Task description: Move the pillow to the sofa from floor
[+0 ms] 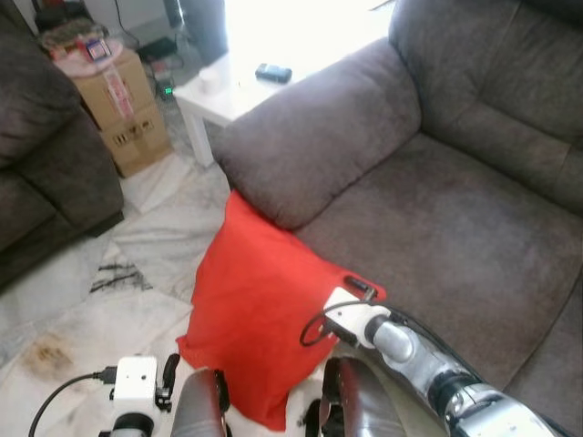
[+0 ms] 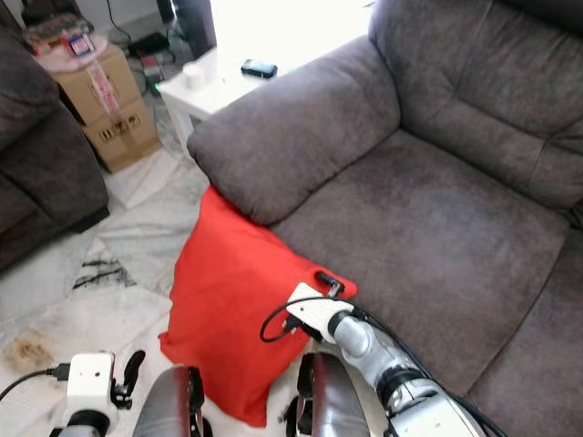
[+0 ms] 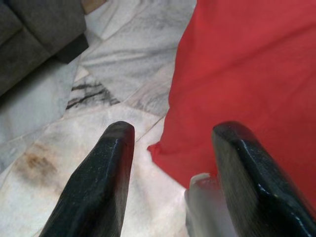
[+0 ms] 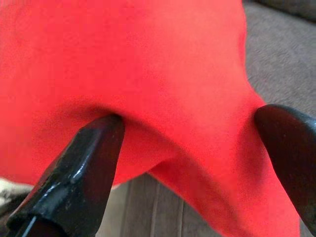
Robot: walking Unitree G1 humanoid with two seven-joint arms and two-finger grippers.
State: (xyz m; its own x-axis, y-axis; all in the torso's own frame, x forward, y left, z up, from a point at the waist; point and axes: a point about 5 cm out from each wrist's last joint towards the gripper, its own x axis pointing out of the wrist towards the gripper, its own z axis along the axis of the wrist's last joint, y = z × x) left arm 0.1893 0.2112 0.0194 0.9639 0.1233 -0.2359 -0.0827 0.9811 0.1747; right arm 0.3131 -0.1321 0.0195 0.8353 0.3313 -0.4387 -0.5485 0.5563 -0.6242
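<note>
Pillow [image 1: 260, 319] leans on sofa [image 1: 455, 237] edge, right gripper [image 4: 190, 143] jaws astride

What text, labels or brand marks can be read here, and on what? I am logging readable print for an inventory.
None can be read.
Cardboard boxes: a label strip and dark printed marks, too blurred to read.
Packets on the top box: colourful print, too small to read.
Red pillow and sofa: no print visible.

Red pillow [image 1: 260, 319] leaning against grey sofa [image 1: 437, 228] front, bottom on marble floor [image 1: 109, 291]. Right pincer [image 1: 363, 289] at pillow's upper right corner.
</note>
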